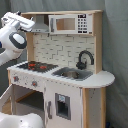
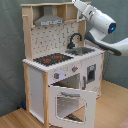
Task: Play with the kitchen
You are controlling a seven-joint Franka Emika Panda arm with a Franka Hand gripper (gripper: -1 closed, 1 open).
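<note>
- The kitchen (image 1: 65, 75) stands on a wooden floor (image 2: 15, 117) in front of a grey curtain backdrop (image 1: 117, 50), filling the middle of both exterior views.
- The arm (image 2: 102, 25) reaches up to the top shelf level, near the microwave (image 1: 70, 23). The hand is visible in the first exterior view, but its fingers are not plainly visible in either view, so I cannot tell whether it is open, closed, or holding anything.
- Progress, as I judge it: the oven door (image 2: 70, 102) stands swung open sideways in the second exterior view, so that part looks already played with. The hob (image 1: 35, 65), the sink (image 1: 72, 74) and the knobs (image 2: 59, 75) on the front panel look untouched, and nothing sits on the counter (image 1: 97, 79). With so loose a task, much could yet be done; the arm seems occupied with the upper section.
- Materials and shapes: the frame is light, smooth wood with white painted panels. The hob is a flat black plate with red rings. The faucet (image 1: 85, 57) is black and curves in a high arch over a shallow metal-looking basin.
- The backsplash (image 1: 57, 49) is white with a brick-tile pattern, and a grey hood (image 2: 48, 20) slopes out above the hob.
- The oven door has a clear window in a white frame; the counter end is rounded.
</note>
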